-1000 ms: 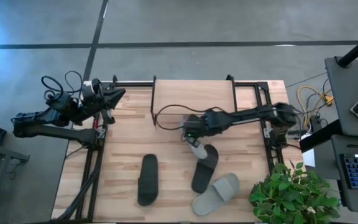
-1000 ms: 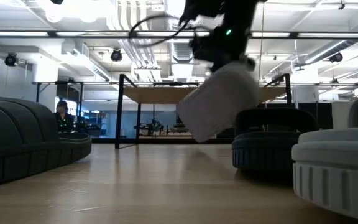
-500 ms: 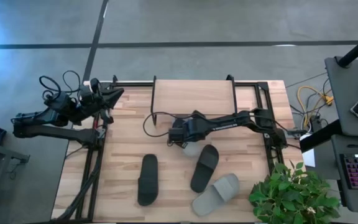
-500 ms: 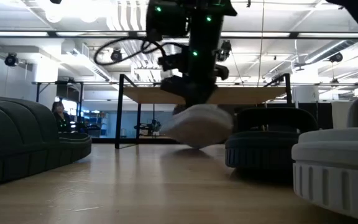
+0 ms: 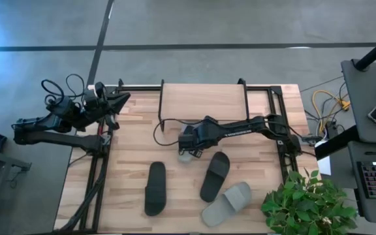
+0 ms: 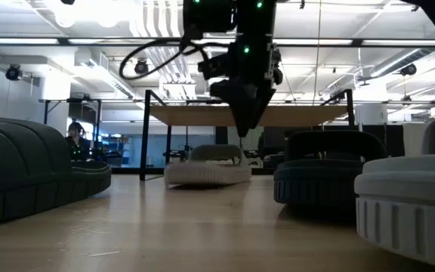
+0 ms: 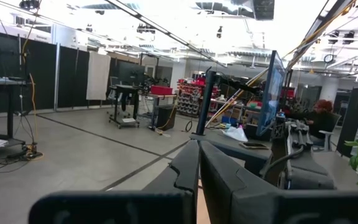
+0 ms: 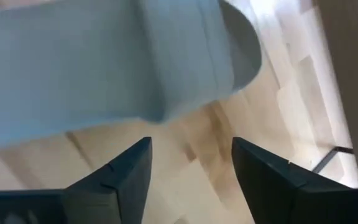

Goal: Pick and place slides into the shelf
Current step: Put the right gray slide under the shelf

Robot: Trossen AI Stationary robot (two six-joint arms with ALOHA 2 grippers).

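Observation:
A light grey slide lies flat on its sole on the table, just on the near side of the shelf. My right gripper hangs right above it, pointing down, open, with its fingers clear of the slide. Two black slides and a second light grey slide rest on their soles nearer the table's front edge. My left gripper waits shut at the table's far left corner, touching nothing.
The shelf's black legs stand just behind the set-down slide. A potted plant fills the table's near right corner. Black frame rails run along both table sides. Bare wood lies left of the shelf.
My right gripper has carried the light grey slide toward the table's left and down, then opened and let go. The slide, which hung tilted below the fingers, now lies flat on the table in front of the shelf.

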